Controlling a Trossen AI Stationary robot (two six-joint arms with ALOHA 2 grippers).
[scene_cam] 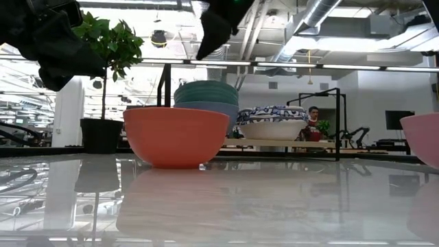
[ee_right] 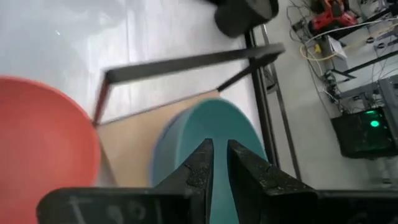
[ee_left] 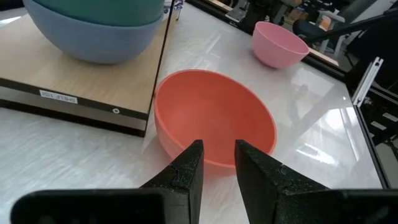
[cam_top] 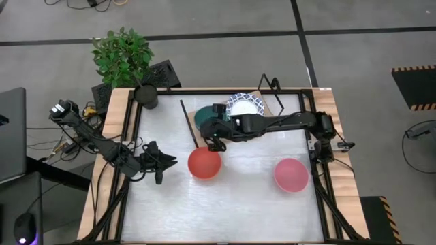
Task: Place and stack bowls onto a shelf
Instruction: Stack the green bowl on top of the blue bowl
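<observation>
Small white label (ee_left: 56, 97) on front edge of shelf (ee_left: 74, 81), left side of left wrist view; print too small to read. No other legible text.

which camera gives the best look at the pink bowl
The high view: the whole pink bowl sits unobstructed on the table. The left wrist view shows it whole but far off; the low view catches only its edge; the right wrist view misses it.

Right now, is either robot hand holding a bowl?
No. The left hand hangs by the red bowl with nothing between its fingers; the right hand is above the green bowl, nearly shut, gripping nothing.
</observation>
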